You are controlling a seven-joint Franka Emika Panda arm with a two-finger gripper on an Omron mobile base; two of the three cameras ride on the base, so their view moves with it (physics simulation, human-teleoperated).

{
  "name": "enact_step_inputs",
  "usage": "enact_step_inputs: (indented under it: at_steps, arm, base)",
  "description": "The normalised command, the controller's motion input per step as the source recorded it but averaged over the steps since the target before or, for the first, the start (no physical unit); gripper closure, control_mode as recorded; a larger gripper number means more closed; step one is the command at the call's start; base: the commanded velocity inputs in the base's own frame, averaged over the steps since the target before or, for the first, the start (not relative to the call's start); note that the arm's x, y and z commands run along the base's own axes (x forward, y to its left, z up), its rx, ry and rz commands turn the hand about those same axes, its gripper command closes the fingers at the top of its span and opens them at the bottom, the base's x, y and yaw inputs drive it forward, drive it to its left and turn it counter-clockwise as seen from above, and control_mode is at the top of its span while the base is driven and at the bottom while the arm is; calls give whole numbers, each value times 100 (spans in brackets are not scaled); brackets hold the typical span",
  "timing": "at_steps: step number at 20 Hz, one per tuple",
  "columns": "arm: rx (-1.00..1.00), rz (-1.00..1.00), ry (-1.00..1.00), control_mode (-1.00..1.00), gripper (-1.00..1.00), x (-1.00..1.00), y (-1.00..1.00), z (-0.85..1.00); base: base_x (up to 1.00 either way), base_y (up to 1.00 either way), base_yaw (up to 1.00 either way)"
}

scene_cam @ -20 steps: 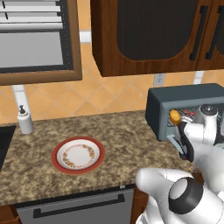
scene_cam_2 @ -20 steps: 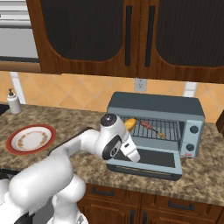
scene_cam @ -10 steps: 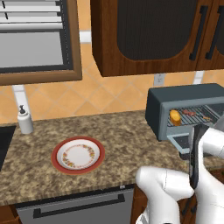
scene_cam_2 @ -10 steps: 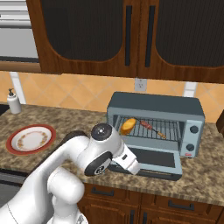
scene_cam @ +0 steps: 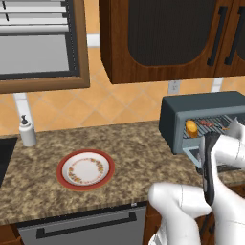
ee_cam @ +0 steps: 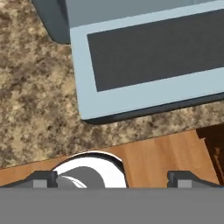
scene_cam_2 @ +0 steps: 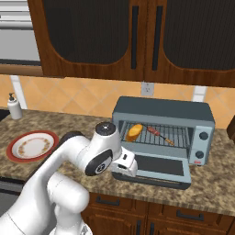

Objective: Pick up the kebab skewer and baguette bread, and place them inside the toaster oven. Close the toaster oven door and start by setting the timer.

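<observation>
Food is already loaded: the stubby golden-orange baguette bread (scene_cam_2: 134,132) and the thin dark kebab skewer with reddish chunks (scene_cam_2: 159,134) both lie on the wire rack inside the boxy dark blue-grey toaster oven (scene_cam_2: 165,111). Its lighter blue-grey drop-down door with a dark glass window (scene_cam_2: 159,168) hangs open, flat over the speckled brown granite counter (ee_cam: 35,100), so closing it looks like the step in hand. The gripper (ee_cam: 112,178) has its jaws spread wide and empty, looking down from just off the door's outer edge. To do this well, the fingers should go under that outer lip, probably where the handle sits, though the handle itself is hard to make out. Then lift in an arc about the hinge, pushing near the middle so the panel does not twist, before reaching for the round knobs (scene_cam_2: 203,136) on the right panel.
</observation>
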Motion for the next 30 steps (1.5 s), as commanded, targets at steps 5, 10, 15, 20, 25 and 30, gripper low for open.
enact_step_inputs:
  at_steps: [5,10,15,20,25,30]
  arm:
    - [0,11,29,-100,-100,2,12,-38]
    - [0,0,12,-100,-100,-13,0,-48]
    - [1,0,1,-100,-100,14,0,-49]
    - [0,-3,0,-100,-100,-2,-16,-33]
    - [0,-7,0,-100,-100,15,-9,-30]
    - [0,-1,-6,-100,-100,30,0,-25]
  base:
    - [0,0,0]
    - [0,0,0]
    - [0,0,0]
    - [0,0,0]
    - [0,0,0]
    - [0,0,0]
